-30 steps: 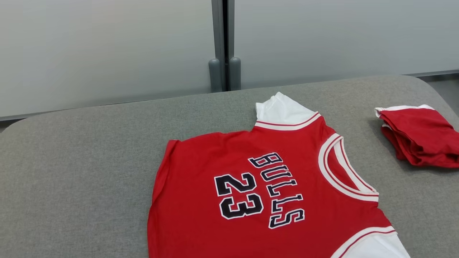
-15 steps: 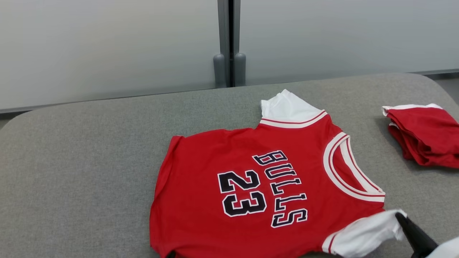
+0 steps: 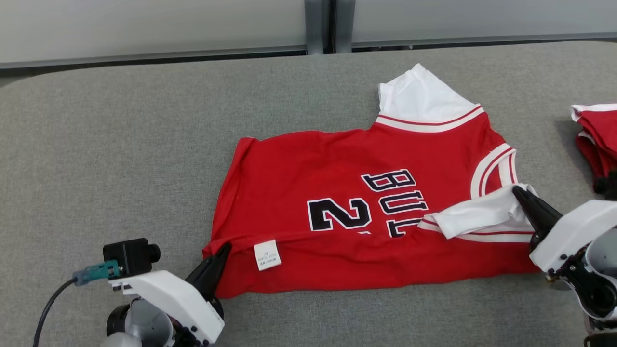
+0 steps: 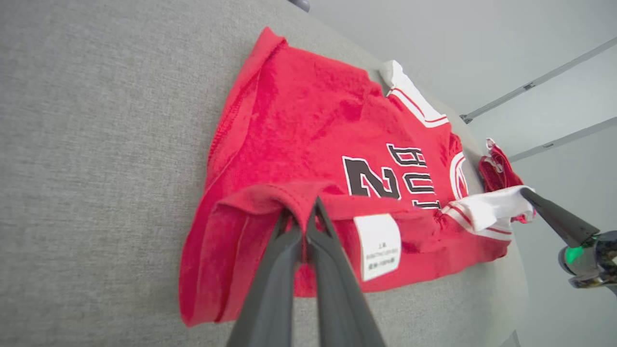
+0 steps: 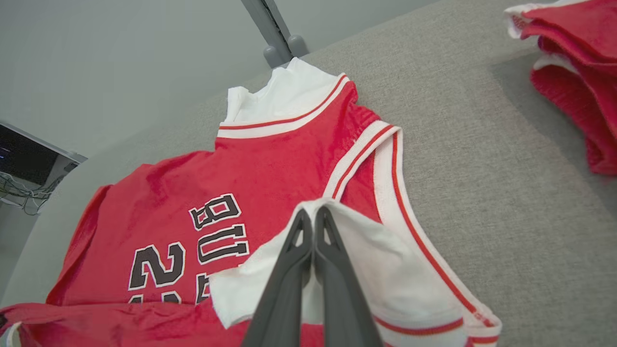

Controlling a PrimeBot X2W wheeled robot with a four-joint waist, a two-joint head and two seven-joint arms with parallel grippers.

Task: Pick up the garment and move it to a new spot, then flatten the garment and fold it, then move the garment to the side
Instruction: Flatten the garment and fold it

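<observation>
1. Jersey (image 3: pixel 347 193), red with white trim, lies near the middle of the grey counter (image 3: pixel 120 144), its near edge folded up over part of the lettering.
2. Left pincer (image 3: pixel 222 250) is clamped on the red hem corner at the fold's left end, near a white label (image 3: pixel 267 255).
3. Right pincer (image 3: pixel 518 192) is closed on the white sleeve (image 3: pixel 477 214), which is drawn over the chest beside the collar.
4. Second red garment (image 3: pixel 597 140) sits folded at the counter's right edge, apart from the jersey.

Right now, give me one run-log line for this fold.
stage: folding | left gripper: shut on jersey hem | right gripper: shut on white sleeve | near edge folded over
</observation>
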